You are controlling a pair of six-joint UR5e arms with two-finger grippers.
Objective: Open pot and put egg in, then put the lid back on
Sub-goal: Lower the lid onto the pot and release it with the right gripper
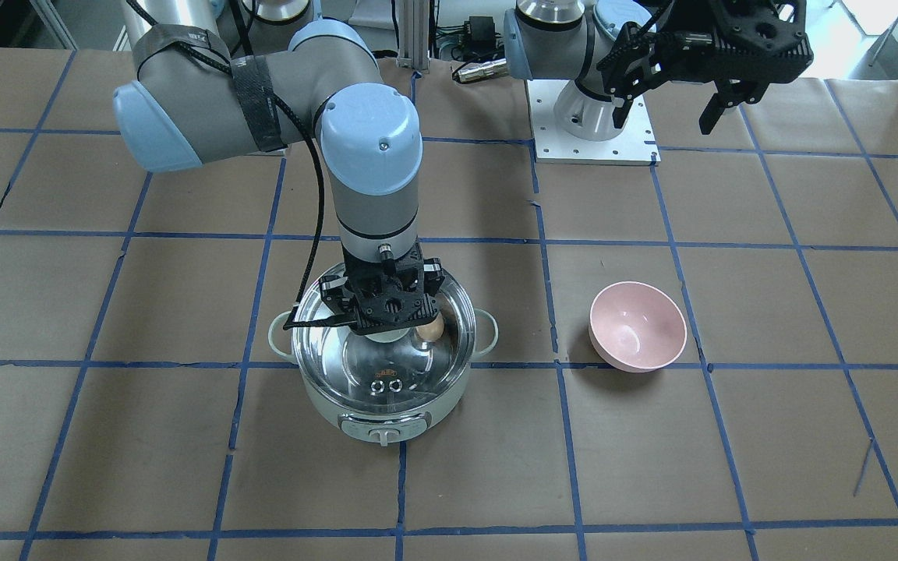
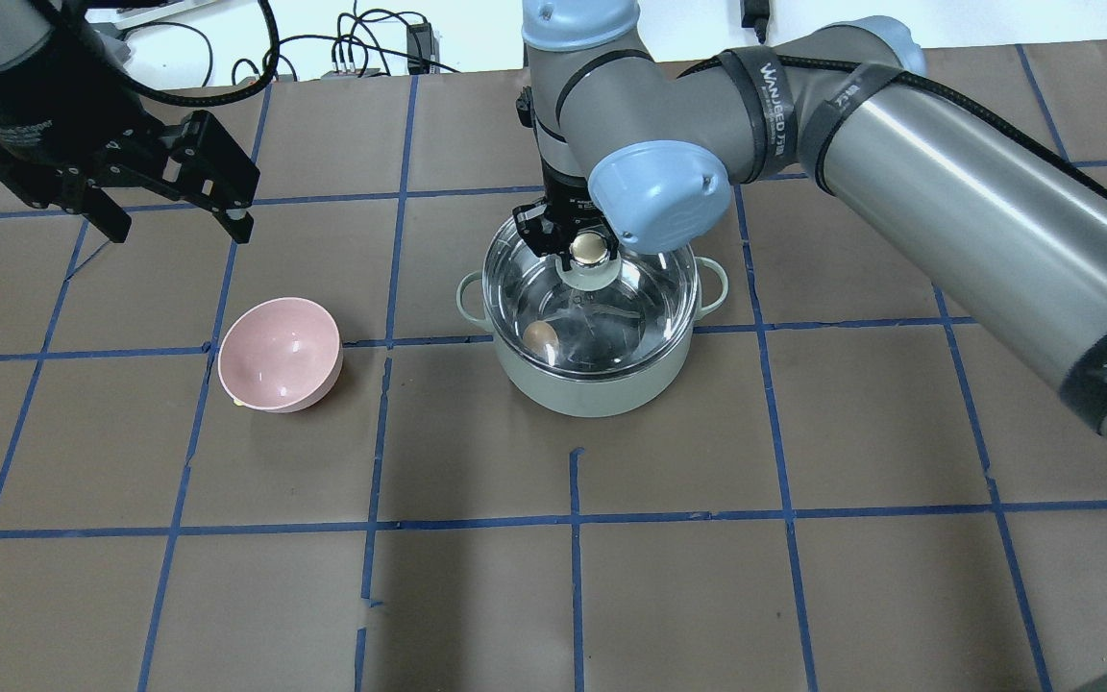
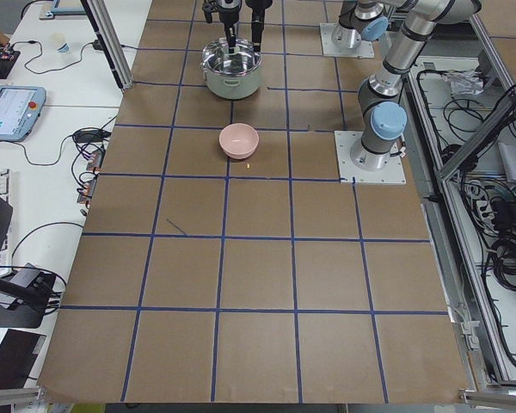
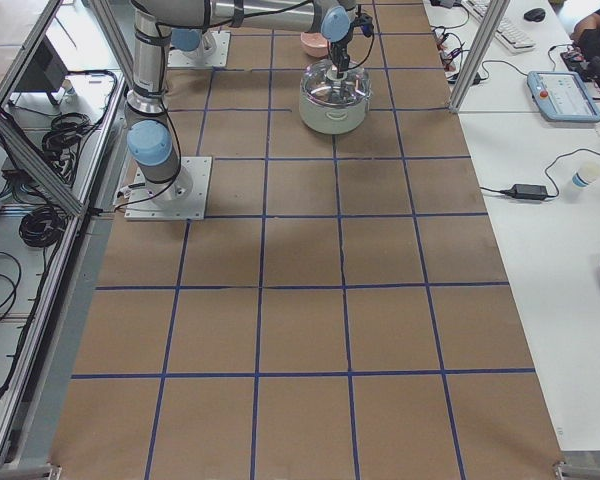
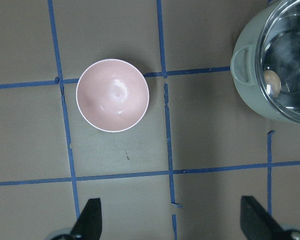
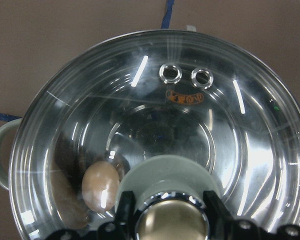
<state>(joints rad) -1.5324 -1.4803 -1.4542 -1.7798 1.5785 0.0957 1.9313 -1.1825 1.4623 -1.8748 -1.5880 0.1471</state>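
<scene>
The pale green pot [image 1: 324, 405] stands mid-table, also seen from overhead [image 2: 592, 389]. The light-brown egg [image 1: 431, 329] lies inside it on the steel bottom [image 2: 542, 334], [image 6: 101, 186], [image 5: 272, 80]. The clear glass lid [image 1: 387, 374] covers the pot's mouth [image 6: 190, 130]; I cannot tell if it rests fully on the rim. My right gripper [image 1: 387, 308] is straight above, shut on the lid's beige-gold knob [image 2: 592, 248], with one finger on each side [image 6: 172, 210]. My left gripper [image 2: 181, 235] [image 5: 172, 215] is open and empty, high over the table beyond the pink bowl.
A pink bowl [image 2: 280, 354] stands on the robot's left of the pot, a small gap away, and holds nothing [image 5: 112, 95]. The right arm's elbow [image 2: 659, 197] is up on the robot's right of the pot. The brown table is marked with blue tape lines.
</scene>
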